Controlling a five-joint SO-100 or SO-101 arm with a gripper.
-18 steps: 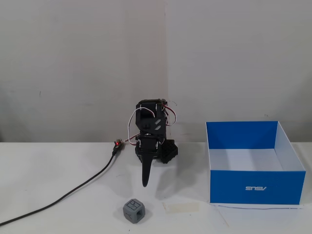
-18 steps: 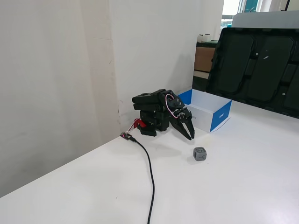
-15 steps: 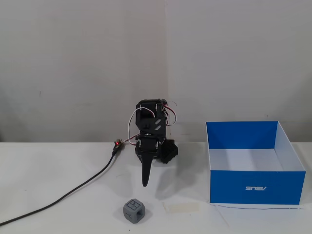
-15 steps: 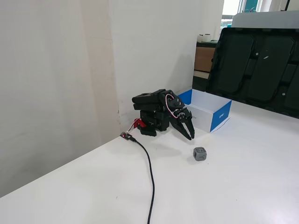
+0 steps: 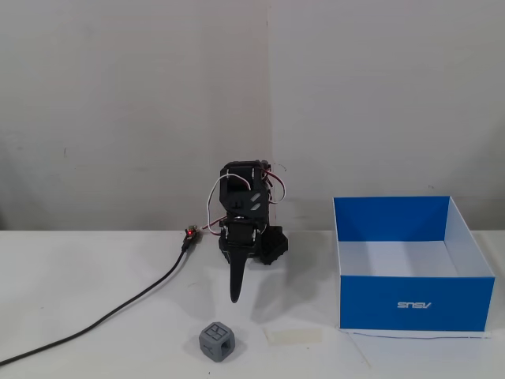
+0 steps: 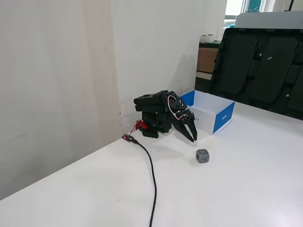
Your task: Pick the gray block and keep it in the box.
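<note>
The gray block (image 5: pixel 218 340) (image 6: pixel 202 155) sits on the white table, a small cube with dark recessed marks. My gripper (image 5: pixel 234 298) (image 6: pixel 193 139) hangs folded down just behind the block, a short gap away, its tips close together with nothing between them. It shows edge-on as one thin black blade in a fixed view. The box (image 5: pixel 414 304) (image 6: pixel 222 118) is part bright blue, part white, both outside and inside. It stands open-topped beside the arm's base, and nothing shows inside it.
A black cable (image 5: pixel 118 312) (image 6: pixel 152 175) runs from the arm's base across the table toward the near edge. A pale tape patch (image 5: pixel 293 335) lies between block and box. Dark panels (image 6: pixel 260 66) lean at the table's far side. A white wall stands right behind the arm.
</note>
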